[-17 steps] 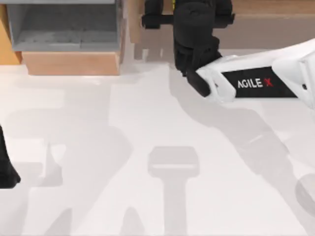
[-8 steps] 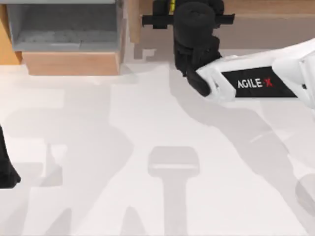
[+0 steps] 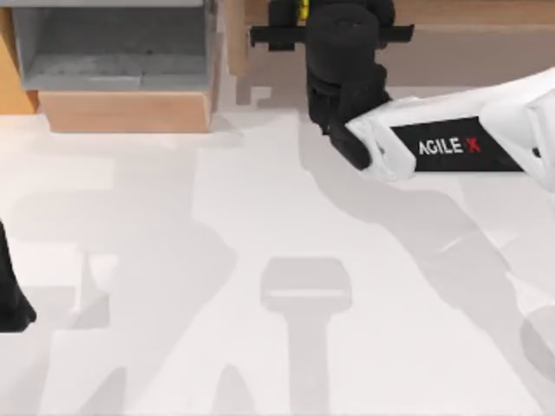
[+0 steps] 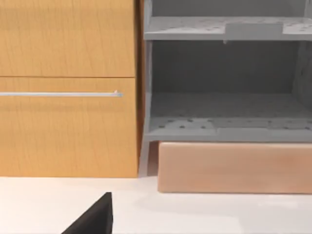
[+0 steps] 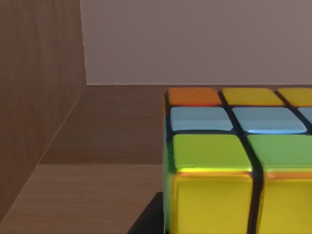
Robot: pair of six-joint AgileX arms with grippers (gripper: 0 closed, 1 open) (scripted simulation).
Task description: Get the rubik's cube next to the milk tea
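The rubik's cube (image 5: 234,161) looms close in the right wrist view, with yellow, green, pale blue and orange squares between dark grid lines. It rests on the floor of a wooden compartment. From above, a yellow sliver of the rubik's cube (image 3: 303,9) peeks out beside my right gripper (image 3: 336,10), which reaches into the back shelf at the table's far edge. Its fingers stand against the cube's sides, shut on it. One dark finger (image 5: 146,219) shows by the cube's lower corner. My left gripper (image 3: 10,299) sits parked at the table's left edge. The milk tea is out of view.
A grey open shelf unit (image 3: 113,43) on a light wooden base (image 3: 126,111) stands at the back left. Beside it is a wooden cabinet with a metal handle (image 4: 58,94). A wooden side wall (image 5: 34,97) bounds the cube's compartment. The white table (image 3: 217,260) spreads in front.
The right gripper's fingers drew inward toward the cube between one second ago and half a second ago, then held still. The left arm has not moved.
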